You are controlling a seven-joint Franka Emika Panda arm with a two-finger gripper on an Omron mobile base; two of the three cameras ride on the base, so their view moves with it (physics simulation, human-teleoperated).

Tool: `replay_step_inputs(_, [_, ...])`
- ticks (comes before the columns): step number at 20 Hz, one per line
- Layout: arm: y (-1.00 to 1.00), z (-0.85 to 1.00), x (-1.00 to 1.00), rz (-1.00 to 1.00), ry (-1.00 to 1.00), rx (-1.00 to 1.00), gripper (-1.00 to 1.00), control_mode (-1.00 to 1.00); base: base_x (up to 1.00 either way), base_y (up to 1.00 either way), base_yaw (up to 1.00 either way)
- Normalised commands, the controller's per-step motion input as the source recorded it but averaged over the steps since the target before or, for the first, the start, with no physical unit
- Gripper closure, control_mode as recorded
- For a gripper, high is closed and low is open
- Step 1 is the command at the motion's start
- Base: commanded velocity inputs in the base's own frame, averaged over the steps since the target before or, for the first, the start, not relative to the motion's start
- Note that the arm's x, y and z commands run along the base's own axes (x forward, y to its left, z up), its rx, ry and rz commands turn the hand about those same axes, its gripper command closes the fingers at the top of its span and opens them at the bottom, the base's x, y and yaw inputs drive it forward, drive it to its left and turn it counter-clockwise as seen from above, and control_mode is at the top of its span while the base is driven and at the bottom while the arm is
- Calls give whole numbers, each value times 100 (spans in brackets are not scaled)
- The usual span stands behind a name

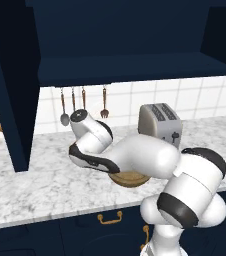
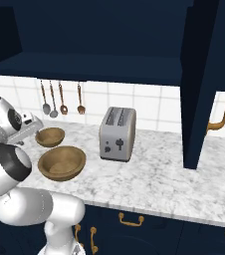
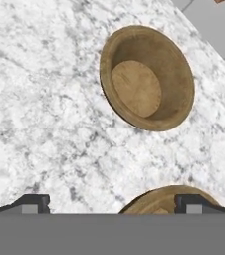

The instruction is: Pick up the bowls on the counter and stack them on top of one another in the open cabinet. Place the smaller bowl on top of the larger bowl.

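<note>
1. Cabinet point(image 2: 99, 35): open above the surface, shelf point(image 1: 135, 67) bare, no bowl in it. Stacking not started, judging by this.
2. Surface point(image 2: 154, 179): white marble. Both bowls sit on it, left of the toaster point(image 2: 117, 134) in the right base view.
3. Large bowl point(image 2: 62, 163): upright near the front edge, just beside the small one, apart from it as far as can be told. In the left base view the arm hides most of it. Should go in first as the base of the stack.
4. Small bowl point(image 2: 50, 136): upright, nearer the tiled wall, empty. Hand view has it in the upper middle point(image 3: 147, 77), with the large bowl's rim at the bottom edge.
5. Pincer point(image 3: 112, 205): above the surface by the bowls, fingers spread wide, nothing between them, one tip over the large bowl's rim.
6. Left to do: everything. Grasp large bowl, put on shelf, then small bowl on top. Progress looks close to zero.
</note>
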Motion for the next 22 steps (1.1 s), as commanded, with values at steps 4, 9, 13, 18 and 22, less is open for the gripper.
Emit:
replay_step_inputs(4, [0, -32, 17, 0, 0, 0, -100, -100, 0, 0, 0])
replay_step_inputs(9, [0, -30, 25, 0, 0, -2, -100, -100, 0, 0, 0])
replay_step_inputs(13, [2, -26, 34, 0, 0, -3, -100, -100, 0, 0, 0])
replay_step_inputs(18, [7, -19, 32, 0, 0, -4, -100, -100, 0, 0, 0])
replay_step_inputs(22, [17, -21, 37, 0, 0, -4, -100, -100, 0, 0, 0])
